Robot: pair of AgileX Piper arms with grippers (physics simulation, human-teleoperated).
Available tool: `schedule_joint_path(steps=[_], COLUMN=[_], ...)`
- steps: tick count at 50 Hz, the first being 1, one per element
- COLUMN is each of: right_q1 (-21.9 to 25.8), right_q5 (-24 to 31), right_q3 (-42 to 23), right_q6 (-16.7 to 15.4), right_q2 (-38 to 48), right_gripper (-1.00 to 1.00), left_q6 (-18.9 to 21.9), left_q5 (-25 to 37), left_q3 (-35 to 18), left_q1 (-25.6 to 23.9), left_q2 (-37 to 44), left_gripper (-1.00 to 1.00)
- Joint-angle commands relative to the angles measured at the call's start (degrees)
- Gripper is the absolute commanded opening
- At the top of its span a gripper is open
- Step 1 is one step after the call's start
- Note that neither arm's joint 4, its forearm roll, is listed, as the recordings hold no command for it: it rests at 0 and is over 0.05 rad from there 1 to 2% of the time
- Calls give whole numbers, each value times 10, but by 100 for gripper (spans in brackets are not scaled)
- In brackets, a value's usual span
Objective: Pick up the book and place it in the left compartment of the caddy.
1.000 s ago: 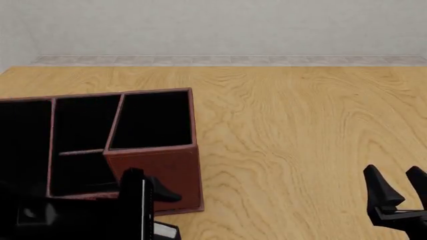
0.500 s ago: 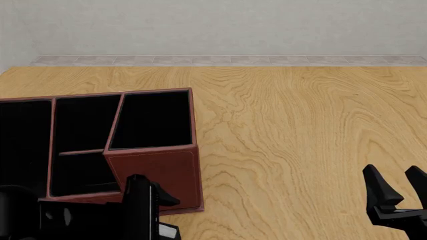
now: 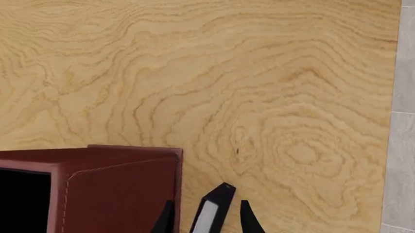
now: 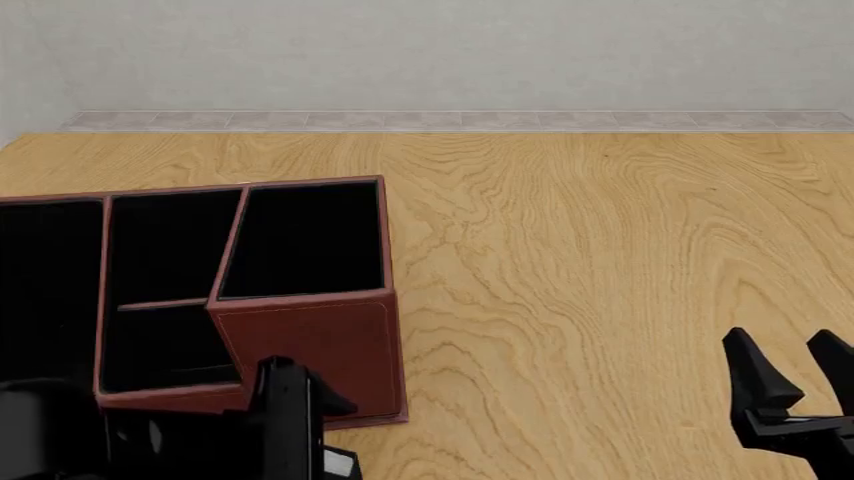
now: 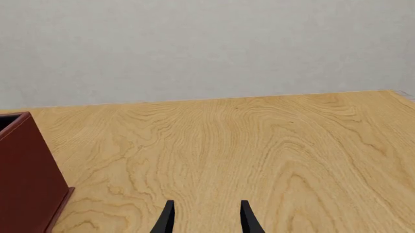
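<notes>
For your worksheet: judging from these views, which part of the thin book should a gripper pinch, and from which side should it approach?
Pinch the book across its two flat covers, approaching edge-on: it is thin, so the fingers easily span its thickness.

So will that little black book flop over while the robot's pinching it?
Probably not. The book looks thin but stiff, resting on the table below the left gripper's open fingers. It's small, so likely light. Held only by its covers, it might slip or tilt if jolted over the caddy.
</notes>
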Motion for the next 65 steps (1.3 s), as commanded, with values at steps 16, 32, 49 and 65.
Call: schedule_joint_path(steps=[16, 32, 49, 65], right_q1=[1, 0, 0, 2], right_q5=[-8, -6, -5, -12], right_q3=[0, 0, 0, 0], right_q6=[-1, 1, 1, 1], right_q2=[9, 7, 5, 14], right_gripper=[100, 100, 100, 100], left_q6=[-11, -2, -4, 6], left_q5=[-22, -29, -38, -53], left_q3=[28, 31, 38, 45], left_q1=[-5, 7, 10, 24], left_q2=[10, 20, 30, 44], left_gripper=[100, 100, 100, 100])
